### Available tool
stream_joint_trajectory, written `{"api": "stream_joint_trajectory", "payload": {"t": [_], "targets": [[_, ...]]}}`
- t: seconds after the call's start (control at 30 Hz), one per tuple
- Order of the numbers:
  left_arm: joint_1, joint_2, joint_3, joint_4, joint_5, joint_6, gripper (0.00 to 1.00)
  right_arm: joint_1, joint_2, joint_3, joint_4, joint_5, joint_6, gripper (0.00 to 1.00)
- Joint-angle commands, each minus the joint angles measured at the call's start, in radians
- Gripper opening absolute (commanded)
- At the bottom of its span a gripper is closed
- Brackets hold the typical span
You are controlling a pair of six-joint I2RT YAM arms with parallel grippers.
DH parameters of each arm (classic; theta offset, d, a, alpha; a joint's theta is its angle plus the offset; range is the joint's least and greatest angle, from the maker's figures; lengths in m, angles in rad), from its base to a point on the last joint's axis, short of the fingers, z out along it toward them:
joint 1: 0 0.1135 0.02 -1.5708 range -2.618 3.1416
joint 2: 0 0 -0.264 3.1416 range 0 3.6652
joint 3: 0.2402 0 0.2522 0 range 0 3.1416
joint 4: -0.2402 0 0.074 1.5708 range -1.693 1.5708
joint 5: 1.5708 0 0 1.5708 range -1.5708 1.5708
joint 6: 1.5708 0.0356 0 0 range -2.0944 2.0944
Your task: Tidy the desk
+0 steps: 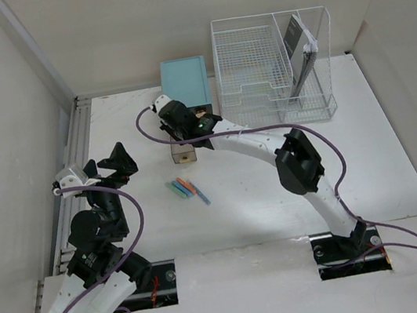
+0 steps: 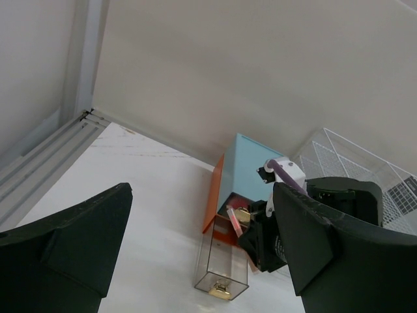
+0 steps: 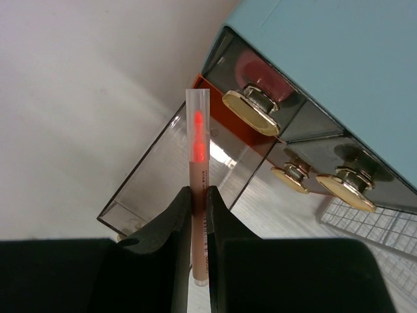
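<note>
On the white desk (image 1: 262,195) a teal drawer box (image 1: 185,81) stands at the back. One clear smoky drawer (image 1: 183,154) is pulled far out in front of it. My right gripper (image 1: 181,123) hovers over that drawer, shut on a pink-orange marker (image 3: 197,169). The marker's capped tip points over the drawer (image 3: 163,169), clamped between the black fingers (image 3: 176,222). Four more markers (image 1: 186,189) lie loose on the desk in front. My left gripper (image 1: 115,165) hangs open and empty at the left, facing the box (image 2: 251,169) and the drawer (image 2: 221,270).
A white wire-mesh rack (image 1: 258,69) stands right of the box, with a dark flat item (image 1: 298,43) upright in its side slot. Silver rails (image 1: 72,146) run along the desk's left edge. Gold knobs (image 3: 251,112) stick out of the shut drawers.
</note>
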Motion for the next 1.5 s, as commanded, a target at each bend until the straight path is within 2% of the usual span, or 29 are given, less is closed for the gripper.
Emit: {"api": "stream_joint_trajectory", "payload": {"t": [0.0,0.17,0.33,0.47,0.63,0.83,1.03,1.17,1.27,1.37,1.47], "targets": [[0.001,-0.012,-0.005,0.029,0.007,0.005,0.87,-0.002,0.005,0.034,0.021,-0.021,0.017,0.04],[0.001,-0.003,-0.005,0.029,0.007,0.005,0.87,-0.002,0.025,0.034,0.012,-0.032,0.017,0.04],[0.001,-0.003,-0.005,0.029,0.007,0.005,0.87,-0.002,0.043,0.034,0.001,-0.041,0.017,0.08],[0.001,-0.003,-0.005,0.029,0.007,0.005,0.87,-0.011,0.052,0.034,0.001,-0.041,0.008,0.12],[0.001,-0.003,-0.005,0.029,0.007,0.005,0.87,-0.011,0.052,0.034,0.001,-0.05,-0.001,0.24],[0.001,-0.003,-0.005,0.029,0.007,0.005,0.87,-0.011,0.052,0.034,0.001,-0.059,-0.002,0.32],[0.001,-0.003,-0.005,0.029,0.007,0.005,0.87,-0.011,0.04,0.034,0.001,-0.059,-0.011,0.34],[0.001,-0.003,-0.005,0.029,0.007,0.005,0.87,-0.011,-0.041,-0.005,0.01,-0.104,-0.031,0.34],[0.001,-0.003,-0.005,0.029,0.007,0.005,0.87,-0.011,-0.134,-0.044,-0.015,-0.207,-0.04,0.27],[0.001,-0.003,-0.005,0.029,0.007,-0.004,0.87,-0.011,-0.239,-0.148,-0.037,-0.335,-0.051,0.25],[0.001,-0.003,-0.005,0.029,0.007,-0.004,0.87,0.02,-0.338,-0.325,-0.022,-0.349,-0.095,0.24]]}}
